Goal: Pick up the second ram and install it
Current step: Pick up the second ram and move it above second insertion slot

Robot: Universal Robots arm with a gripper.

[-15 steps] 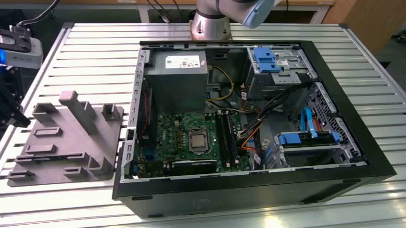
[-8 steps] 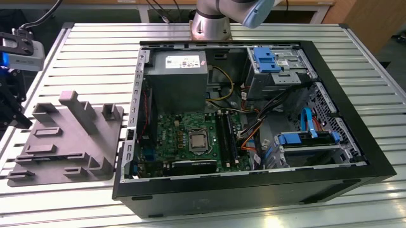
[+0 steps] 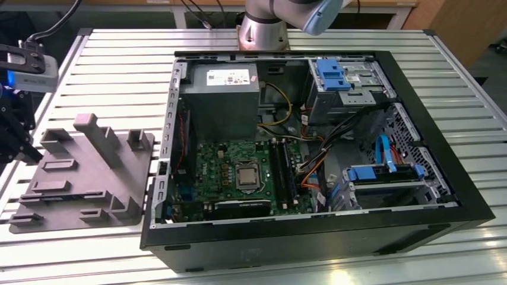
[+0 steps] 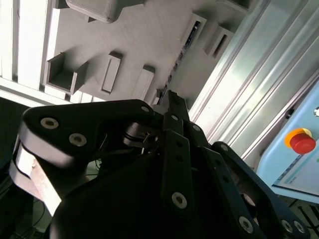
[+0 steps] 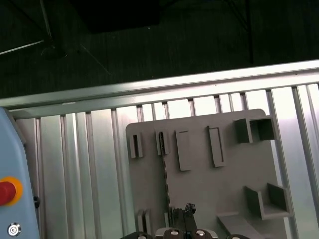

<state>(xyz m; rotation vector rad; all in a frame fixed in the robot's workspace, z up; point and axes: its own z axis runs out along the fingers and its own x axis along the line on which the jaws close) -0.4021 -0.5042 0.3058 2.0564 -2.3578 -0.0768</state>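
Claw (image 4: 170, 98) hovering over gray fixture (image 5: 199, 169) on slatted worktop (image 5: 89, 164)
The second ram (image 5: 166, 186) is sitting edge-up in a long fixture slot, raised blocks (image 5: 214, 147) flanking it; the claw is shut. An open computer case (image 3: 443, 196) is sitting just beside the fixture.

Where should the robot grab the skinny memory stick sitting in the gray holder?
Probably the long top edge, near its middle, pinching the two flat faces. The memory stick stands on edge in a slot of the gray holder, so its thin edge faces up in the first wrist view. Its lower part sits in the slot, so coming straight down from above looks best.
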